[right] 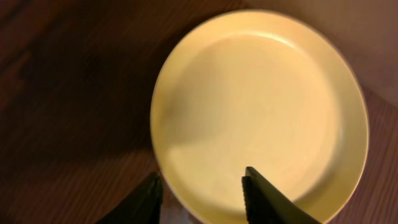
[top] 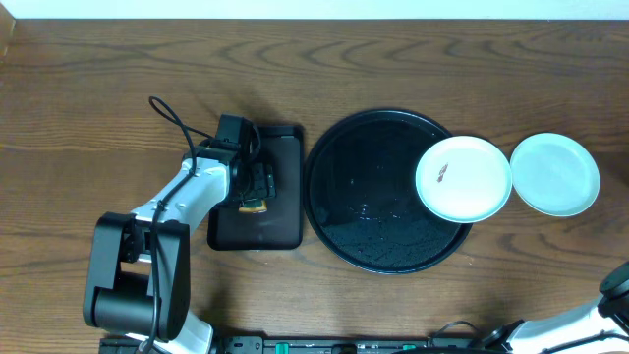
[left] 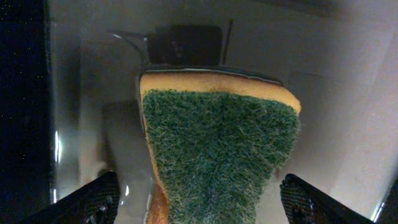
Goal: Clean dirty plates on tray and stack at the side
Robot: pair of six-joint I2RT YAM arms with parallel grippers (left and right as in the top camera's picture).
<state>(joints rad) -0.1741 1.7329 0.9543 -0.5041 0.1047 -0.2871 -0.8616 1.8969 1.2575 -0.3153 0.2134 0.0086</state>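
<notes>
The round black tray (top: pixel 339 197) sits mid-table. A pale plate (top: pixel 472 182) with a small brown smear lies over the tray's right rim. A pale mint plate (top: pixel 557 175) lies on the table right beside it, edges touching. In the right wrist view a pale yellow plate (right: pixel 261 106) lies on the wood. My right gripper (right: pixel 201 175) is open, with one finger over the plate and one outside its near rim. My left gripper (left: pixel 199 190) is open around a green-and-yellow sponge (left: pixel 217 162), over the rectangular tray (top: pixel 280 147).
The small rectangular black tray stands just left of the round tray. The left arm's base (top: pixel 234 345) is at the front left. Part of the right arm (top: pixel 617 287) shows at the front right corner; the yellow plate is outside the overhead view.
</notes>
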